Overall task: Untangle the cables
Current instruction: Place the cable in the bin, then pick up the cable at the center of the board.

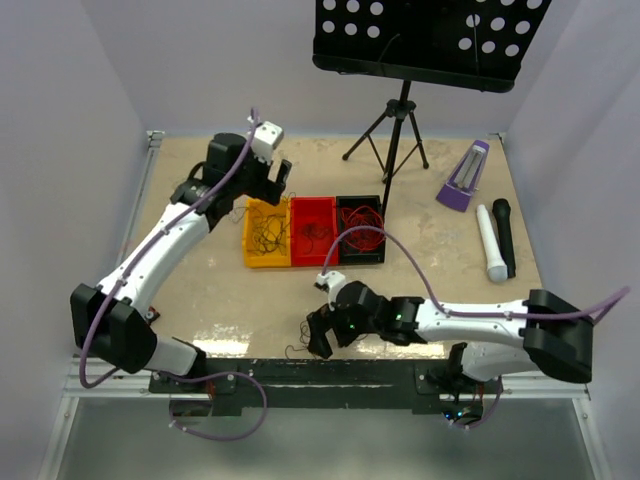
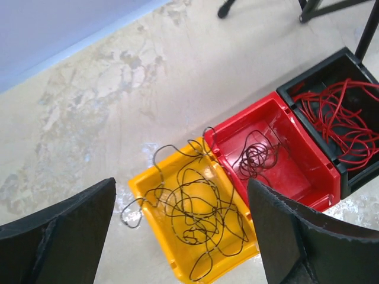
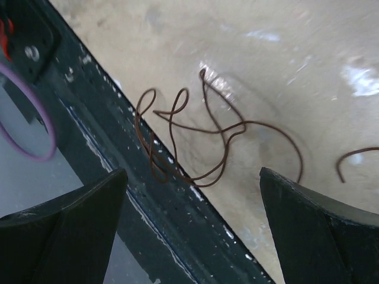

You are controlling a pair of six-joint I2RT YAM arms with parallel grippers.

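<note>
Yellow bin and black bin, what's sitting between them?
The red bin, with a small dark cable tangle inside; the top and left wrist views both show it.

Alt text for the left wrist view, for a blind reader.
A yellow bin of loose dark cables, a red bin with a small dark tangle and a black bin of red cables stand side by side on a table. The open left gripper hovers above.

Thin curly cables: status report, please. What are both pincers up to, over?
Both open, empty: left pincer above yellow plastic bin of dark wires, right pincer over loose thin brown wire at table edge. Nothing in the way.
</note>
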